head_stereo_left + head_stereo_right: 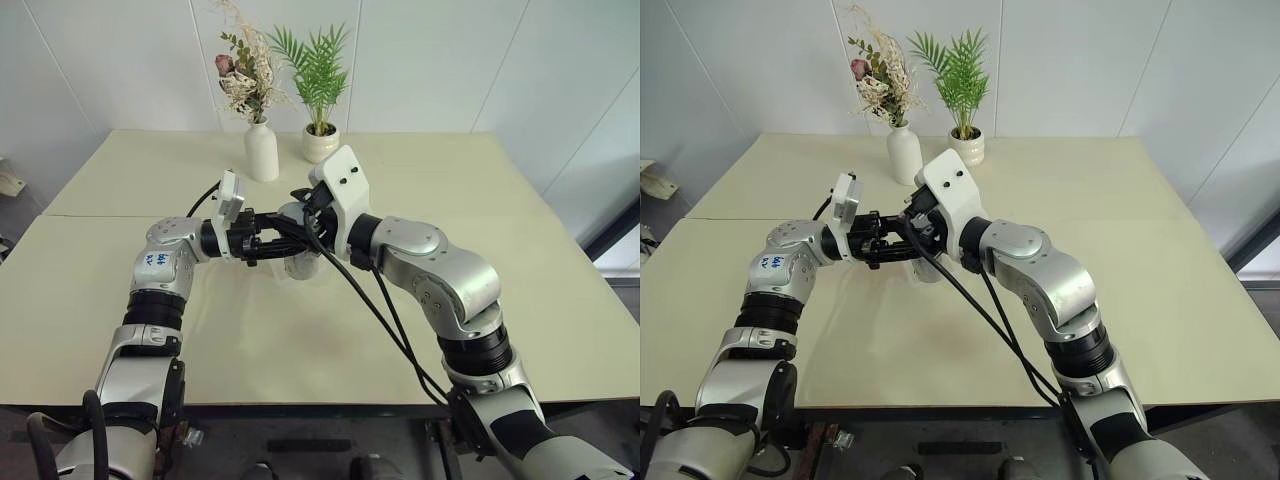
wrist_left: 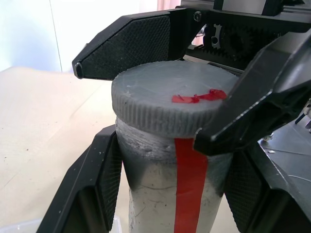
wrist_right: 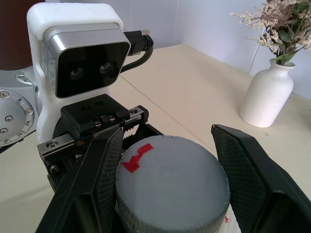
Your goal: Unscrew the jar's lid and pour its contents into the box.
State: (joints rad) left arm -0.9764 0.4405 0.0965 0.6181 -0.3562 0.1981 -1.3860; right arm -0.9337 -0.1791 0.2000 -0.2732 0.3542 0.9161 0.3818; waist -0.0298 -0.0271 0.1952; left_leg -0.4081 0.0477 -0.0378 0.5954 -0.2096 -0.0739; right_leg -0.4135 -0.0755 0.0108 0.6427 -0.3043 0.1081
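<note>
1. My left gripper (image 2: 170,204) was clamped on the body of the jar (image 2: 170,194), one black finger on each side of it, holding it upright above the table (image 1: 300,340) in front of me
2. The jar's red stripe ran down the side that faced my left wrist camera, between my two left fingers (image 2: 104,179)
3. The lid (image 2: 170,104) was still on the jar, a grey ribbed disc with a scrap of red tape on its top
4. My right gripper (image 3: 170,189) straddled the lid from the opposite side; in the right wrist view one finger lay against the lid's rim and the other stood just beside it with a sliver of gap, so I took the jaws as closed on the lid
5. In the head views both grippers met over the middle of the table, with the jar (image 1: 300,262) partly hidden between them
6. A clear corner of the box (image 2: 19,227) showed on the table below the jar
7. A white vase (image 1: 261,150) with dried flowers and a small potted plant (image 1: 320,143) stood well behind my hands at the far edge
</note>
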